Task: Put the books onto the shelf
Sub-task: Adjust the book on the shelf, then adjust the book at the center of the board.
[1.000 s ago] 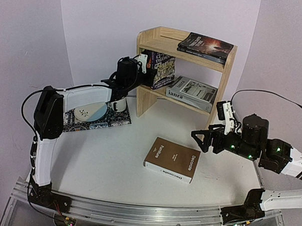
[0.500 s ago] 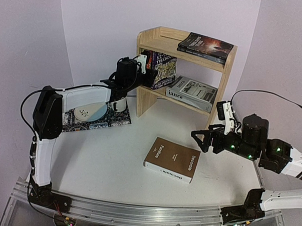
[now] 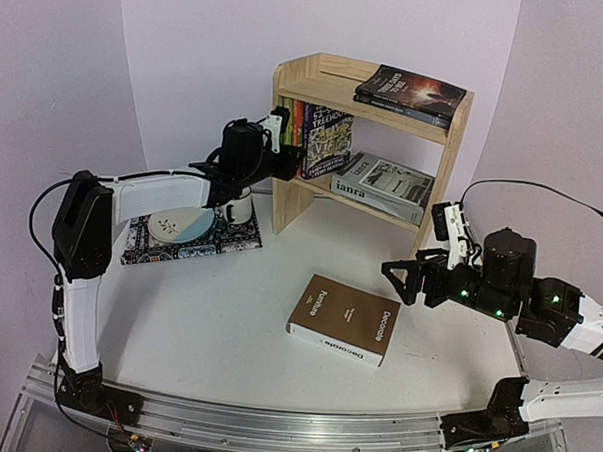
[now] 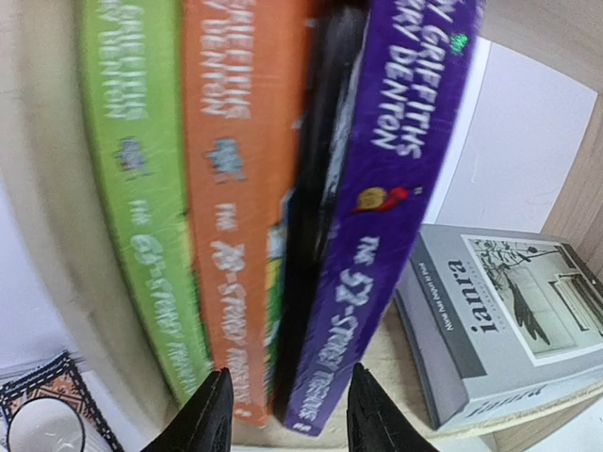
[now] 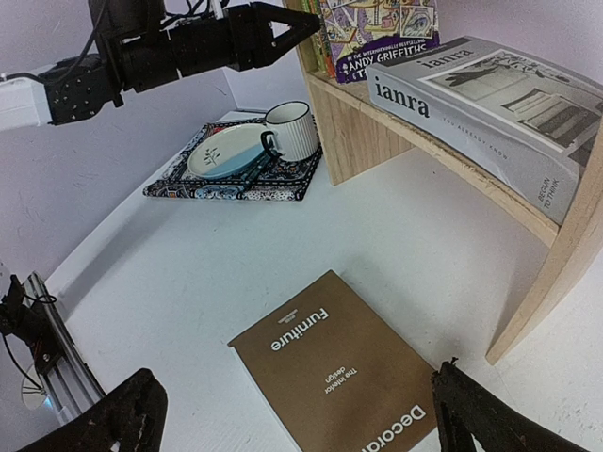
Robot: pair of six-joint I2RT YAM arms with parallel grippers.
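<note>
Pale pine, the shelf (image 3: 450,157) stands at the back of the counter (image 3: 207,322), and six books are on it. Two dark books (image 3: 407,94) lie stacked at the right end of the top board, their corners reaching its front edge, with bare wood to their left. On the lower board the green paperback (image 4: 141,188), orange paperback (image 4: 240,188) and purple paperback (image 4: 396,188) stand on end against the left side panel. A dark slit shows between the orange and purple spines. The grey book (image 3: 383,187) lies flat at the right, just beside the purple one's foot, and juts past the board's front edge. The left hand (image 4: 283,414) is at the shelf's left front corner, level with the paperbacks. Its fingers stand partly apart in front of the orange and purple spines and clamp nothing that shows. Decorate (image 3: 344,319) lies flat and askew on the counter in front of the shelf, cover up, well apart from the boards. White counter is bare along its left and near edges. The right hand (image 3: 399,280) hangs low just beside the book's right short edge, fingers spread wide and holding nothing. The shelf's right side panel is close behind it. Left of the shelf, a mat (image 3: 145,247) carries a plate (image 3: 176,224) and a mug (image 3: 237,208), the mat's right edge near the shelf's foot.
</note>
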